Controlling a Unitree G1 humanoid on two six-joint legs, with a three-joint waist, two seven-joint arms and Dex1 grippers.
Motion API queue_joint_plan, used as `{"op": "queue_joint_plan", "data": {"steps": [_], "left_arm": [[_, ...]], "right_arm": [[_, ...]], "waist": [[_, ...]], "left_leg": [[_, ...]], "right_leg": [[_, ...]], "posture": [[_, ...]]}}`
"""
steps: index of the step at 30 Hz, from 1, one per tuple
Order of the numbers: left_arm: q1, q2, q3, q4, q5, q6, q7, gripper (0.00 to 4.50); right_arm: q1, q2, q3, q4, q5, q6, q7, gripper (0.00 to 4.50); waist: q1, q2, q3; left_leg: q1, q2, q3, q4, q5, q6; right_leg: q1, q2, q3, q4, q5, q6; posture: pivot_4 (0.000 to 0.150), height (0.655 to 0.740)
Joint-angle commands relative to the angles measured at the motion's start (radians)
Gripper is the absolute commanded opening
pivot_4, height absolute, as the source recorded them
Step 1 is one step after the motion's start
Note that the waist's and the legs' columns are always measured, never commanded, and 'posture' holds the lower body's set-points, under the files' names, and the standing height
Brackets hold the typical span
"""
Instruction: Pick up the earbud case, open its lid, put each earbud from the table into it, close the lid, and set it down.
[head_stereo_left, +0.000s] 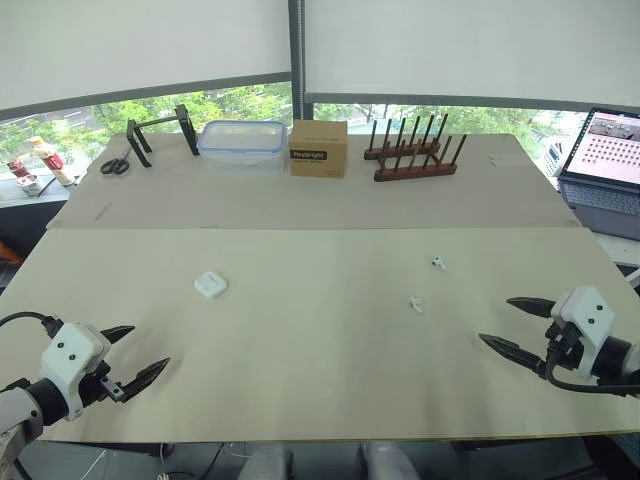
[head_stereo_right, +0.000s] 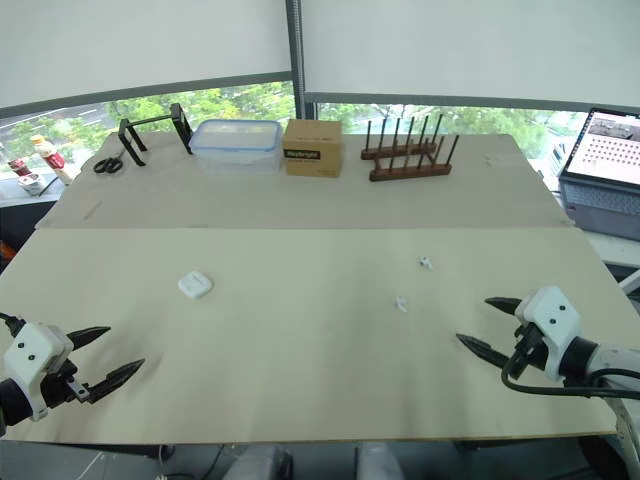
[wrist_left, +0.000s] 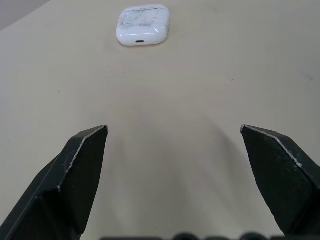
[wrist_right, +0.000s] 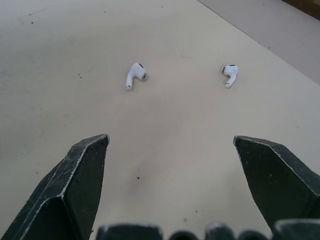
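Bare table (head_stereo_left: 300, 350) surface lies between the left gripper (head_stereo_left: 148, 346) and the earbud case (head_stereo_left: 210, 285). The same holds between the right gripper (head_stereo_left: 497, 321) and the near earbud (head_stereo_left: 416, 303), with the far earbud (head_stereo_left: 438, 262) lying apart beyond it. Standing obstacles are confined to the far edge, well apart from these: scissors (head_stereo_left: 115, 165), black stand (head_stereo_left: 160, 135), plastic container (head_stereo_left: 241, 142), cardboard box (head_stereo_left: 319, 148), wooden rack (head_stereo_left: 412, 150), with a laptop (head_stereo_left: 605, 150) off the far right corner.

A pale table (head_stereo_left: 300, 380) stands before windows (head_stereo_left: 245, 102) with white blinds (head_stereo_left: 150, 45) lowered.
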Motion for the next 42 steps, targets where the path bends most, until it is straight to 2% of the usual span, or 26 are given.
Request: {"op": "queue_joint_plan", "data": {"steps": [1, 10, 16, 23, 30, 36, 42], "left_arm": [[-0.015, 0.000, 0.032, 0.002, -0.009, -0.025, -0.014, 4.50], [-0.053, 0.011, 0.078, 0.084, -0.079, -0.027, -0.115, 4.50], [-0.086, 0.010, 0.093, 0.131, -0.090, -0.032, -0.134, 4.50], [-0.234, 0.008, -0.014, 0.176, -0.064, 0.025, -0.076, 4.50], [-0.488, 0.008, -0.208, 0.331, 0.048, 0.030, -0.023, 4.50], [-0.696, -0.022, -0.316, 0.534, 0.096, 0.006, -0.049, 4.50], [-0.794, -0.057, -0.392, 0.656, 0.128, -0.009, -0.086, 4.50]], "right_arm": [[-0.007, 0.012, -0.034, 0.018, -0.012, -0.045, 0.000, 4.44], [-0.002, 0.022, -0.046, 0.031, -0.006, -0.024, -0.011, 4.44], [0.005, 0.030, -0.064, 0.010, 0.020, 0.013, -0.014, 4.44], [0.002, 0.007, 0.016, -0.100, 0.002, -0.003, 0.046, 4.44], [-0.227, -0.035, 0.186, -0.285, 0.073, 0.149, 0.077, 4.44], [-0.481, -0.007, 0.314, -0.326, 0.119, 0.325, 0.033, 4.44], [-0.560, 0.015, 0.358, -0.358, 0.143, 0.387, 0.031, 4.44]], "waist": [[0.000, 0.000, 0.000], [-0.002, 0.000, 0.000], [0.001, 0.000, 0.000], [0.000, 0.001, 0.000], [-0.002, 0.001, 0.001], [0.001, 0.000, 0.002], [0.001, 0.000, 0.002]], "left_leg": [[0.000, 0.000, 0.000, 0.000, 0.000, 0.000], [0.000, 0.000, 0.000, 0.000, 0.000, 0.000], [0.000, 0.000, 0.000, 0.000, 0.000, 0.000], [0.000, 0.000, 0.000, 0.001, 0.000, 0.000], [0.000, -0.003, -0.004, 0.001, 0.000, 0.000], [-0.001, -0.003, -0.006, 0.002, 0.000, 0.000], [-0.005, -0.004, -0.006, 0.002, 0.000, 0.000]], "right_leg": [[0.000, 0.000, 0.000, 0.000, 0.000, 0.000], [0.000, 0.000, -0.001, 0.000, 0.000, 0.000], [0.000, 0.000, -0.001, 0.000, 0.000, 0.000], [0.000, 0.000, -0.001, 0.001, 0.000, 0.000], [-0.002, 0.000, -0.001, 0.004, 0.000, 0.000], [-0.003, -0.001, -0.001, 0.004, 0.000, 0.000], [-0.007, -0.002, -0.001, 0.005, 0.000, 0.000]], "posture": [[0.150, 0.7400], [0.150, 0.7400], [0.150, 0.7400], [0.150, 0.7400], [0.150, 0.7400], [0.150, 0.7400], [0.150, 0.7400]]}}
